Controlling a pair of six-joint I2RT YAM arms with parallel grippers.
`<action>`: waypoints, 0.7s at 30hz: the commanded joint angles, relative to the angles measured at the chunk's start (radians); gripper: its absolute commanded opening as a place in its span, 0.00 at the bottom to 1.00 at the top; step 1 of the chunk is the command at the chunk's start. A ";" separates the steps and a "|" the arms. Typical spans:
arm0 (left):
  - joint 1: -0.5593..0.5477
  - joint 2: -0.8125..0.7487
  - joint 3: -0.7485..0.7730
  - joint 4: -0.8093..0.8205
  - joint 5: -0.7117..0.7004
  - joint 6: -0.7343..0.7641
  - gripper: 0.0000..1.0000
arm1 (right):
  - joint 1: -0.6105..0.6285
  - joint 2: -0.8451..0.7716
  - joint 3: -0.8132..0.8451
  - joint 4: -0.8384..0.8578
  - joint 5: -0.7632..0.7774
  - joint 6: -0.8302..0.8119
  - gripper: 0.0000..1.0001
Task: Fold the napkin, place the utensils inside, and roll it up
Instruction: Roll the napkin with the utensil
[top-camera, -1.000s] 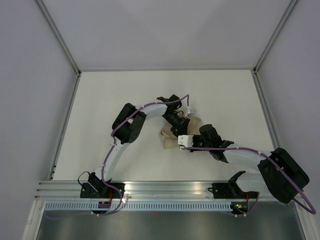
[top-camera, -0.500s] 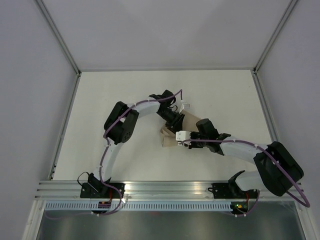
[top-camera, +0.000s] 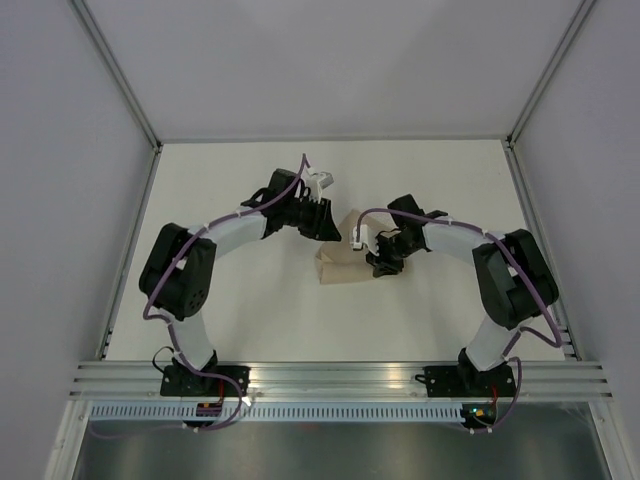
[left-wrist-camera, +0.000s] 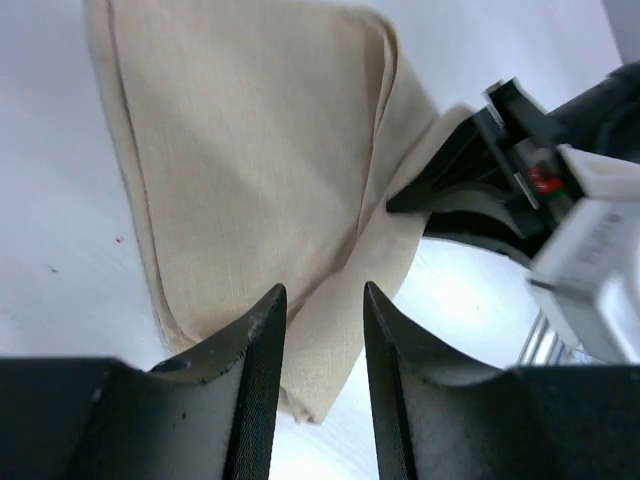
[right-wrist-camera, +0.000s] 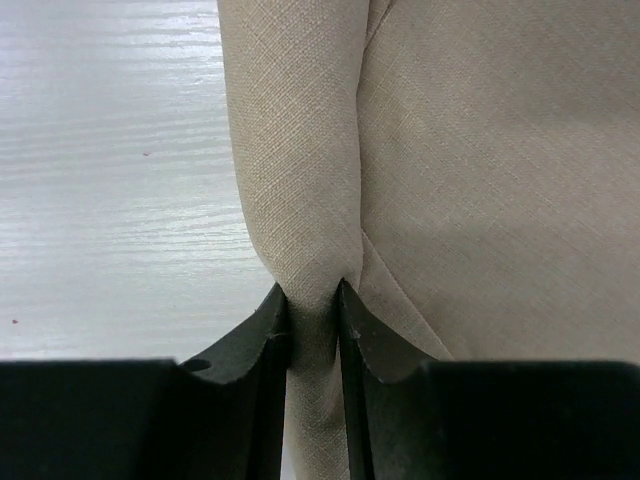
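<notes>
We count one folded napkin (top-camera: 338, 268) on the bench (top-camera: 240, 320). Right gripper (right-wrist-camera: 313, 297) jaws pinch its 5 o'clock fold. Left gripper (left-wrist-camera: 318, 305) jaws parted, empty, at its 11 o'clock.

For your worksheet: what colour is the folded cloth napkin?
Plain tan-beige cloth napkin, unpatterned; right wrist view.

A white desk (top-camera: 230, 300) is seen from above, enclosed at the back and on both sides by pale grey walls (top-camera: 330, 70). Slanted metal posts are set at the far left (top-camera: 115, 70) and far right (top-camera: 548, 70) corners, and metal edging (top-camera: 132, 250) is run along the desk's sides. Across the near edge a ribbed aluminium rail (top-camera: 330, 372) is laid, with a white slotted strip (top-camera: 340, 410) just below it and a dull grey sheet (top-camera: 330, 450) beneath that. In the right wrist view a faint wood-like grain is shown on the desk, and a tiny red speck (right-wrist-camera: 147, 154) is marked on it.
</notes>
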 joint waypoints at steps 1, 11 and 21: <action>-0.014 -0.140 -0.131 0.290 -0.178 -0.100 0.41 | -0.037 0.163 0.071 -0.277 -0.056 -0.082 0.20; -0.110 -0.423 -0.542 0.694 -0.437 0.019 0.45 | -0.071 0.346 0.225 -0.361 -0.073 -0.085 0.20; -0.429 -0.313 -0.454 0.581 -0.640 0.481 0.47 | -0.085 0.439 0.321 -0.427 -0.085 -0.056 0.20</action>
